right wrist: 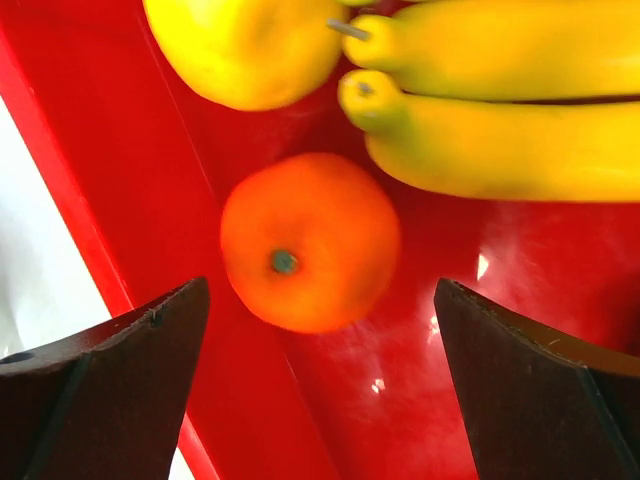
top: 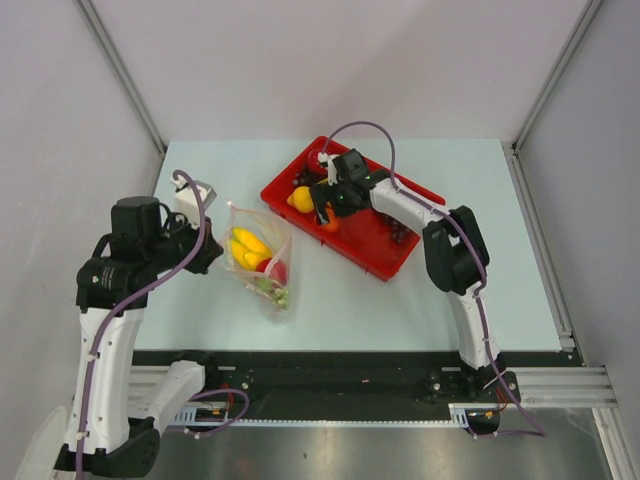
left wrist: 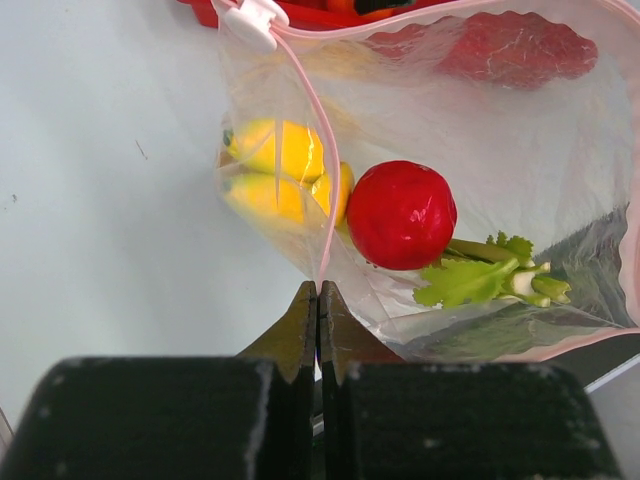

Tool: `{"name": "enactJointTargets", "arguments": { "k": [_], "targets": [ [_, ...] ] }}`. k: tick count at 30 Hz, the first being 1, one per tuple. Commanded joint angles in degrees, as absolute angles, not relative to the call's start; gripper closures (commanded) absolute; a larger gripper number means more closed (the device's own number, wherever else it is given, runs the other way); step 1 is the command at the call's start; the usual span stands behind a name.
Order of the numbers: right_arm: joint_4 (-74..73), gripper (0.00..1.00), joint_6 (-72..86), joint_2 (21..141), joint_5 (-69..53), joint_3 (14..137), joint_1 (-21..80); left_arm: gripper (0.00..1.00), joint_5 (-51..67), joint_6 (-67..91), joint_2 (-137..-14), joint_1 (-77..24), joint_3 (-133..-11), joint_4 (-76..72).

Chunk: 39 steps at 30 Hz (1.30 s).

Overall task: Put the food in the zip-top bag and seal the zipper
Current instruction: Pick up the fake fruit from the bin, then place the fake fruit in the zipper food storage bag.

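"Confirming jaw states before the next transfer: report."

"Left gripper (left wrist: 318, 300): jaws closed, pinching the zip-top bag (left wrist: 520, 150) at its zipper (left wrist: 325, 170) edge. Right gripper (right wrist: 320, 290): jaws wide apart, straddling the orange (right wrist: 310, 240) in the red tray (top: 370, 250), touching nothing."

"Locations?"

"Bag lies toward the left edge of the table (top: 450, 200), holding an apple (left wrist: 402, 215), a celery stalk (left wrist: 490, 275) and bananas (left wrist: 275, 150). Tray sits toward the far edge, centre."

"Failure modes?"

"The orange is round and smooth — an off-centre close could squirt it against the lemon (right wrist: 250, 45) or the tray wall. The left pinch holds one thin strip — a tug from the load may slip it, letting the mouth collapse."
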<state>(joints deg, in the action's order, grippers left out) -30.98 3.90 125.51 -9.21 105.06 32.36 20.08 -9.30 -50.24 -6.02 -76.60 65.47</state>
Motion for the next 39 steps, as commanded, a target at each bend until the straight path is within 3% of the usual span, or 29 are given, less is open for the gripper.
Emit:
{"name": "enactJointTargets", "arguments": {
  "k": [1,3,6,7,9,10,13,22,27,35,38,39],
  "targets": [
    [-25.8,0.00,7.4,128.2,-4.3,105.6,33.5,1.00,19.6,-8.3,-49.8,-5.5,-76.3,64.2],
    [-25.1,0.00,7.7,129.7,-4.0,105.7,33.7,1.00,19.4,-8.3,-49.9,-5.5,-76.4,64.1],
    [-25.0,0.09,7.7,130.1,-4.2,105.7,33.5,1.00,19.2,-8.5,-50.0,-5.5,-76.5,64.0],
    [-25.1,0.21,7.5,129.3,-4.4,105.3,33.3,1.00,19.5,-8.5,-50.1,-5.5,-76.5,64.0],
    [-25.9,0.34,7.0,128.1,-6.1,105.1,32.4,1.00,20.1,-8.5,-50.3,-5.5,-76.4,63.5],
    [-26.6,0.48,6.9,126.1,-6.6,105.1,32.1,1.00,20.5,-8.2,-50.3,-5.5,-76.2,63.4],
    [-29.3,0.65,6.5,120.1,-10.6,104.7,30.9,1.00,21.4,-7.8,-50.4,-5.5,-75.9,62.4],
    [-19.2,0.76,6.5,99.2,-38.8,104.2,32.0,1.00,23.5,-6.7,-51.1,-5.5,-75.5,60.0],
    [-15.6,0.76,1.6,93.5,-44.7,106.4,38.8,1.00,24.2,-6.2,-51.3,-5.5,-75.7,59.3],
    [-23.2,0.69,-10.1,95.4,-40.8,108.3,49.3,1.00,24.3,-6.0,-51.2,-5.5,-76.4,59.8],
    [-25.9,0.48,-13.8,97.1,-37.7,109.2,51.7,1.00,24.0,-6.0,-50.8,-5.5,-76.6,60.1],
    [-26.5,0.25,-14.1,97.6,-36.7,109.8,52.5,1.00,24.1,-5.9,-50.5,-5.5,-76.6,60.2]
  ]
}}
